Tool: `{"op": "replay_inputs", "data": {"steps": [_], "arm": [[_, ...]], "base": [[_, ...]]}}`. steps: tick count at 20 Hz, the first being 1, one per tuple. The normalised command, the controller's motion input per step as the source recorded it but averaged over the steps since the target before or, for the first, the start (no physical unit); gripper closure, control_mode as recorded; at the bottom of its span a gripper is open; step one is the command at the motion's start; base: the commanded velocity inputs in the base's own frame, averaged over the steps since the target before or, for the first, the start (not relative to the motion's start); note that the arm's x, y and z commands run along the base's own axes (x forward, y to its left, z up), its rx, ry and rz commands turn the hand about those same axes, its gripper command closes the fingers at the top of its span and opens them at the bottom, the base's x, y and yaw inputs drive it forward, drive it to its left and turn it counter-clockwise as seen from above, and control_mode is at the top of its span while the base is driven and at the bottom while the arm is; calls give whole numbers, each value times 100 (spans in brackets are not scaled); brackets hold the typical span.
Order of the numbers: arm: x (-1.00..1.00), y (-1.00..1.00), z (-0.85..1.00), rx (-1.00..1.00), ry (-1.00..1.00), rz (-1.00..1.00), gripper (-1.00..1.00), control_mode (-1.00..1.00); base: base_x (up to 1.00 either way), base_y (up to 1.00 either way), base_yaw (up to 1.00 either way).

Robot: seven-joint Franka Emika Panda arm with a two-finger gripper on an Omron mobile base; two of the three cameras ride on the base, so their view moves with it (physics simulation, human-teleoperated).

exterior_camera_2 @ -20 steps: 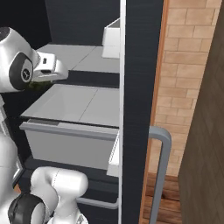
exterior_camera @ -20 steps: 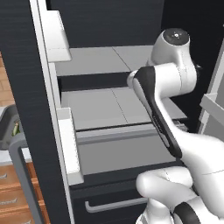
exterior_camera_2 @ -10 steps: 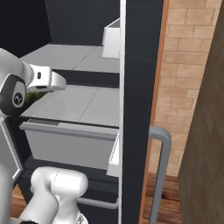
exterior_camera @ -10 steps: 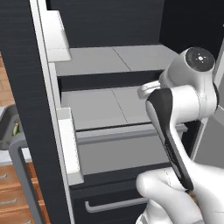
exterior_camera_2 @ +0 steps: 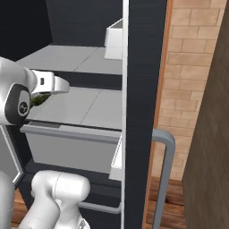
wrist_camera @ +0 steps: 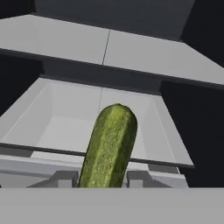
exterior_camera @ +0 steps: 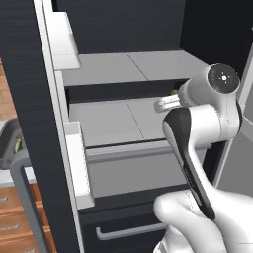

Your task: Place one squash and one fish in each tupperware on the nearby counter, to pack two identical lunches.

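While clamped upright, squash (wrist_camera: 109,146) looks speckled green.

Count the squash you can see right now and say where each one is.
1. The squash is gripped between the fingers of the gripper, held above the pale drawer inside the open fridge. The second squash may be hidden or out of frame.

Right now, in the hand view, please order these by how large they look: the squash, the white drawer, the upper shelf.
1. Upper shelf and white drawer: about alike, so unranked.
2. Squash: smallest, though it is nearest the camera, which enlarges it.
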Motion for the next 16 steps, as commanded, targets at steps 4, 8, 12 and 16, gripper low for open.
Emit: {"op": "replay_inputs", "data": {"steps": [4,8,12,16], "arm": [[0,0,0,0,0,0,100,100],[0,0,0,0,0,0,100,100],[0,0,0,0,0,0,100,100],[0,0,0,0,0,0,100,100]], "base": [[-45,0,0],[-75,0,0],[-92,0,0],[-100,0,0]]}}
